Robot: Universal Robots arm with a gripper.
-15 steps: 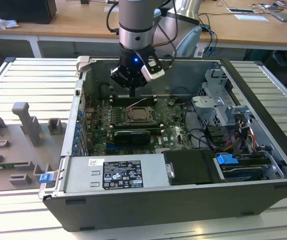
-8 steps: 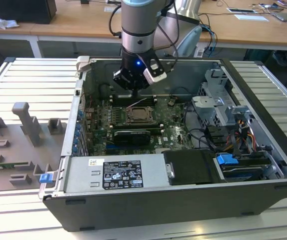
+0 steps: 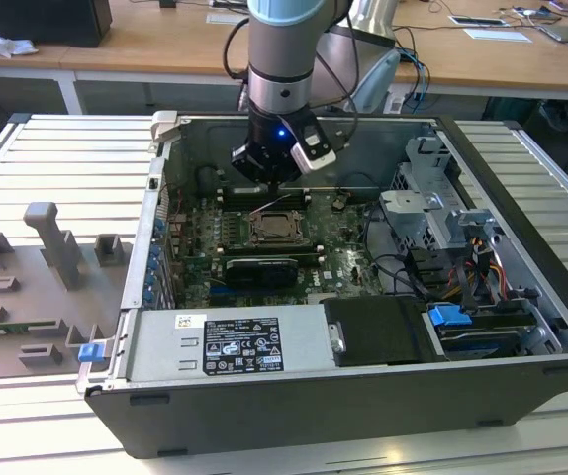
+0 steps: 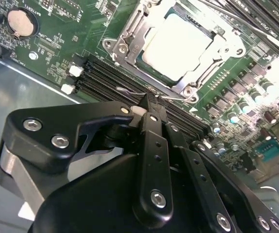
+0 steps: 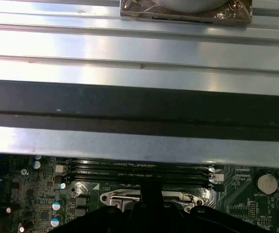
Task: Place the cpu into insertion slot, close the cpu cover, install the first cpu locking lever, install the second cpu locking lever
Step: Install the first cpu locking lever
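- Cpu [image 4: 178, 41] lies framed by the cover [image 4: 130, 46], centre of the exterior view, so it looks seated.
- Claw [image 4: 150, 104] is clenched, tips against the wire lever [image 4: 127, 90], likely to push it.

an open dark computer case [image 3: 314, 421] lies on a ribbed metal bench [image 3: 56, 158]. inside it, a silver power supply [image 3: 230, 346] sits along the near wall, with a metal drive cage [image 3: 427, 213] and bundled cables [image 3: 487, 267] toward the exterior view's right. grey fixture blocks [image 3: 51, 242] stand on the bench at the exterior view's left. the second wrist view shows a coin battery [image 4: 21, 23] and long black memory slots [image 4: 105, 82].
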